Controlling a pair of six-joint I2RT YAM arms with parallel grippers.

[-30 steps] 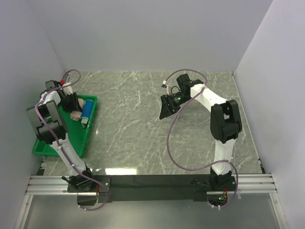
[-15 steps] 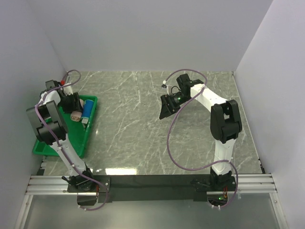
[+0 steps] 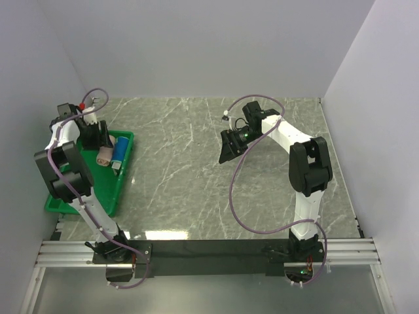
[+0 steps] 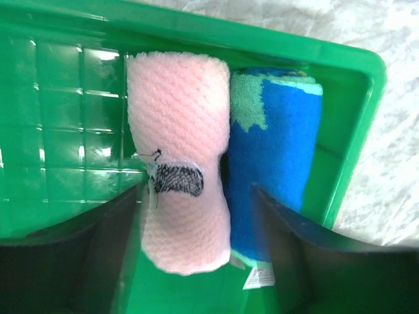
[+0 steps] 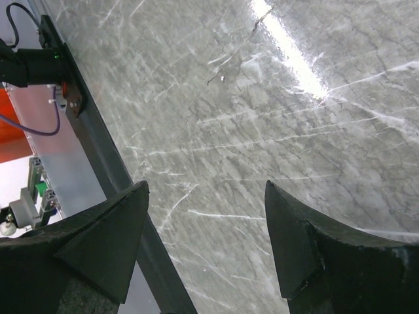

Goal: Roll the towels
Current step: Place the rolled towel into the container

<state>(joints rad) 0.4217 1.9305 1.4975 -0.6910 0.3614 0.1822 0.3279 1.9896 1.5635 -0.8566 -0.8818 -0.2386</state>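
Observation:
A rolled pink towel [image 4: 178,154] and a rolled blue towel [image 4: 272,163] lie side by side in the far end of the green tray [image 4: 59,124]. In the top view they show as the pink roll [image 3: 105,157] and the blue roll [image 3: 122,148]. My left gripper [image 3: 93,135] is open above the tray; its fingers [image 4: 98,255] straddle the near end of the pink roll without touching it. My right gripper [image 3: 227,149] is open and empty over the bare marble table [image 5: 275,98] at mid-right.
The green tray [image 3: 78,190] sits at the table's left edge against the left wall. A purple cable [image 3: 239,190] loops from the right arm over the table. The black rail [image 5: 105,131] along the near table edge shows in the right wrist view.
My left gripper has pulled up from the pink roll. The rolls stay in the tray. The right arm has not moved.

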